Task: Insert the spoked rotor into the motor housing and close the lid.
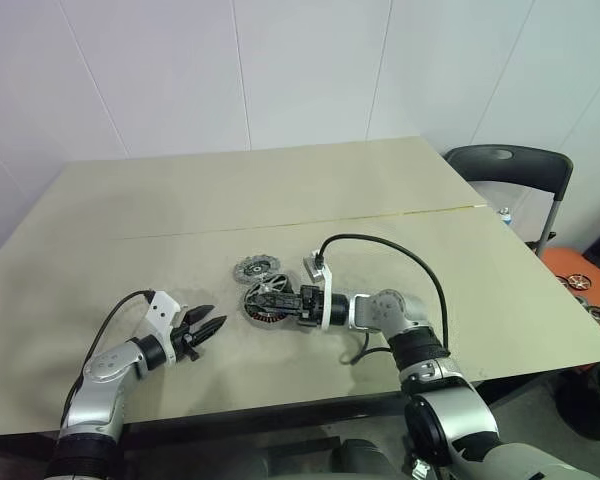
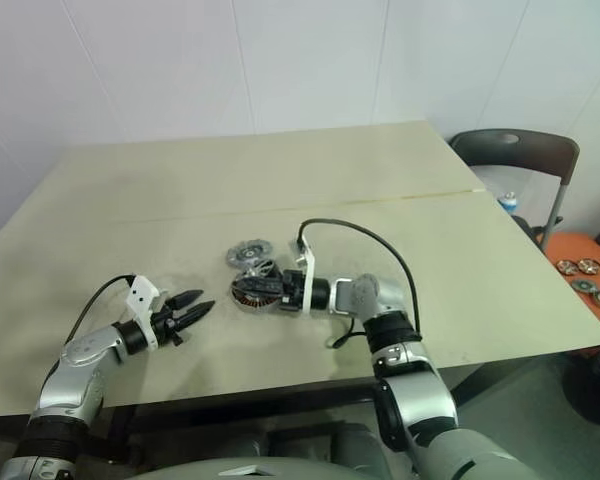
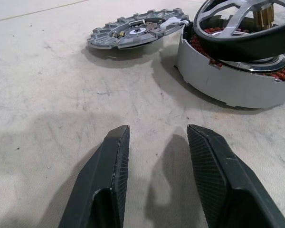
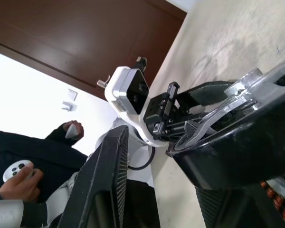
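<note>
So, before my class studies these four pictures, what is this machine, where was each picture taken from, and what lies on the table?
It is a humanoid robot with two arms, each ending in two black jaws. Two pictures look down from its head; two look along each wrist. On the beige table lie the motor housing with copper windings and, beside it, the notched lid. The right gripper reaches over the housing, the spoked rotor resting tilted on top, between its parted jaws; whether they grip it is unclear. The left gripper hovers open and empty nearby. A person with a controller appears behind.
</note>
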Robot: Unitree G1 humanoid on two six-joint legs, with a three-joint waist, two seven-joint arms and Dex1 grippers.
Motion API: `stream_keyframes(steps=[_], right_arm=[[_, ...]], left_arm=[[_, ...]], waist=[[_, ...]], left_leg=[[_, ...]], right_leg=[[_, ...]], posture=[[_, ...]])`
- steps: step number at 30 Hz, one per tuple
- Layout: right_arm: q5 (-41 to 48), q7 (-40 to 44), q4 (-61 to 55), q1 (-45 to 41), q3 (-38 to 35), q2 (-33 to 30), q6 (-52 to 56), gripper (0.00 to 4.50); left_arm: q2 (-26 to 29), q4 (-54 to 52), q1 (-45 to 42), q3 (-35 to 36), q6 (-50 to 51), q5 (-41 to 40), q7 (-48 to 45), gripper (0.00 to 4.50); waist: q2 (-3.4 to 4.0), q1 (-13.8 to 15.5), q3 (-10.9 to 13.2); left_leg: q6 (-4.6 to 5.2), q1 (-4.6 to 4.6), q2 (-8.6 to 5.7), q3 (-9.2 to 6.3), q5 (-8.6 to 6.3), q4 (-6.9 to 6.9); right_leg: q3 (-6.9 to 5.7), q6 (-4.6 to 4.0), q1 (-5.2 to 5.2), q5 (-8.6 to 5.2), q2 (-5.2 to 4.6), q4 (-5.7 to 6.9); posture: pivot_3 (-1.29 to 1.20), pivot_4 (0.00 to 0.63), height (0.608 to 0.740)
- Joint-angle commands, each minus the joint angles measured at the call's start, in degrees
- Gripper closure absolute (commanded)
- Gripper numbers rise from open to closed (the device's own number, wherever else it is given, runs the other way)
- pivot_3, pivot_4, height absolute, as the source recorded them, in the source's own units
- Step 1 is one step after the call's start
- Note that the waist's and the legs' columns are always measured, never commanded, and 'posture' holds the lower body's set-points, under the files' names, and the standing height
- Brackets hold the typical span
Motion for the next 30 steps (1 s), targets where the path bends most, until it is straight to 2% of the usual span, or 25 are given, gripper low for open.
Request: stream_keyframes(steps=[1,7,21,30], right_arm=[[0.7,-0.2,-2.3,-0.4,-0.5,0.1,-0.9,2.53],[-0.1,-1.5,-2.9,-0.4,0.2,-0.3,-2.0,2.53],[-2.6,1.8,-3.7,-2.6,5.0,-6.9,-1.3,2.53],[-3.2,3.3,-3.7,-2.9,6.4,-7.4,-1.5,2.53]], left_arm=[[-0.3,-0.4,-0.4,0.0,-0.6,-0.1,0.1,2.45],[-0.7,-0.7,-0.1,-0.1,-0.6,-0.1,0.5,2.45],[-1.7,-0.3,-0.5,-0.6,-1.0,0.3,1.0,2.45],[-1.8,-0.3,-0.1,-0.4,-1.2,0.3,1.3,2.45]], waist=[[0.00,0.0,0.0],[0.00,0.1,0.0],[0.04,0.3,0.0],[0.05,0.3,0.0]], left_leg=[[0.00,0.00,0.00,0.00,0.00,0.00],[0.00,-0.01,0.00,0.00,0.00,0.00],[0.02,-0.03,-0.02,-0.01,-0.01,0.01],[0.02,-0.03,-0.02,-0.02,0.00,0.02]], right_leg=[[0.00,0.00,0.00,0.00,0.00,0.00],[0.00,0.00,0.00,0.00,0.00,-0.01],[-0.03,0.01,0.02,-0.01,-0.05,-0.05],[-0.04,0.02,0.03,-0.01,-0.05,-0.05]], posture=[[0.00,0.000,0.740],[0.00,0.000,0.740],[0.00,0.000,0.740],[0.00,0.000,0.740]])
